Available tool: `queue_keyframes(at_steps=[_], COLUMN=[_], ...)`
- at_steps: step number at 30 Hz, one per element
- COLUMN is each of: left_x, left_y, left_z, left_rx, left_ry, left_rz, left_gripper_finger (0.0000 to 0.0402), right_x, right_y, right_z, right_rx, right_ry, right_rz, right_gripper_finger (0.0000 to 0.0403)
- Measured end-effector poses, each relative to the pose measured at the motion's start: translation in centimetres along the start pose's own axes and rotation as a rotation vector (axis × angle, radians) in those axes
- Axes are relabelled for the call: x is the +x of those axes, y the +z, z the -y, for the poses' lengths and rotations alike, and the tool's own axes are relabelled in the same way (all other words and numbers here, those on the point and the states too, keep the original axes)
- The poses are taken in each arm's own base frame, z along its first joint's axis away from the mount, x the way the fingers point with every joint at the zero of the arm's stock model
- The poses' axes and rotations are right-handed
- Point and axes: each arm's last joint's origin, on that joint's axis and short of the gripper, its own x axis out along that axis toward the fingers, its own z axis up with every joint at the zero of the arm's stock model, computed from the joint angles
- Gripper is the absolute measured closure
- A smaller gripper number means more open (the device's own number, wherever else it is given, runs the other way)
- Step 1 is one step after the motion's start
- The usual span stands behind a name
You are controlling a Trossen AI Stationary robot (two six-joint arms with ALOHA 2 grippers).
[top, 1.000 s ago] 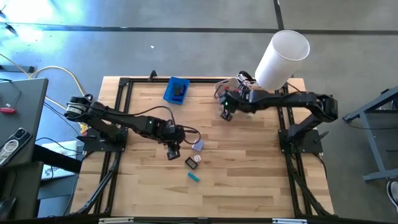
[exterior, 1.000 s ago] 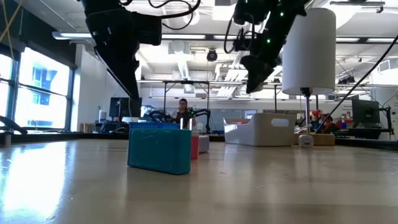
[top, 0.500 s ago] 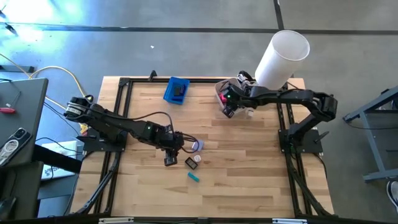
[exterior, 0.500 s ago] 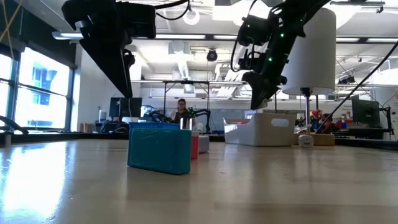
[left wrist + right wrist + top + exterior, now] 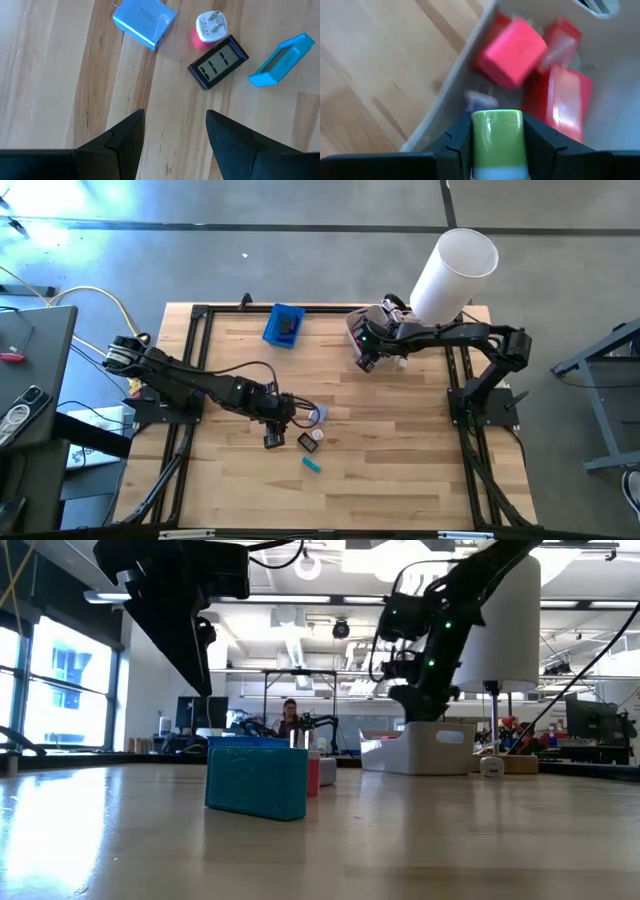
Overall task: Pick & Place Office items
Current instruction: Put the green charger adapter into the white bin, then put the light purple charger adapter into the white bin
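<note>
Near the table's front: hovering with the left gripper (image 5: 175, 131) spread apart, empty, just short of the loose office items, namely a blue block (image 5: 145, 21), a white-and-pink piece (image 5: 210, 27), a black piece (image 5: 218, 61) and a teal clip (image 5: 280, 59), probably lining up the next pick. Farther back: clamped by the right gripper (image 5: 497, 150) on a green piece (image 5: 497, 131), held above the light-grey bin (image 5: 445, 105) where a pink block (image 5: 514, 51) and red pieces (image 5: 560, 95) already lie, presumably for dropping among them.

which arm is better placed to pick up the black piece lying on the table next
Left. The left gripper is open and hangs just beside the black piece, which lies free on the wood. The right gripper is across the table over the light-grey bin, shut on a green piece.
</note>
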Motion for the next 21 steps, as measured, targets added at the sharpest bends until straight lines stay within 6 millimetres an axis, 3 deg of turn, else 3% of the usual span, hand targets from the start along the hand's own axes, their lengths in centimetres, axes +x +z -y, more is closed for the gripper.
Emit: queue_keyframes(at_steps=[6, 21], left_x=[0.0, 0.0], left_y=[0.0, 0.0], left_z=[0.0, 0.0], left_rx=[-0.005, -0.004], left_ry=[0.005, 0.004], left_rz=[0.005, 0.003], left_gripper_finger=[0.0200, 0.0200], right_x=[1.1, 1.4], right_y=[0.1, 0.1], right_z=[0.2, 0.3], right_rx=[0.011, 0.026], right_ry=[0.007, 0.035], right_rz=[-0.018, -0.029], right_gripper_finger=[0.0278, 0.0205])
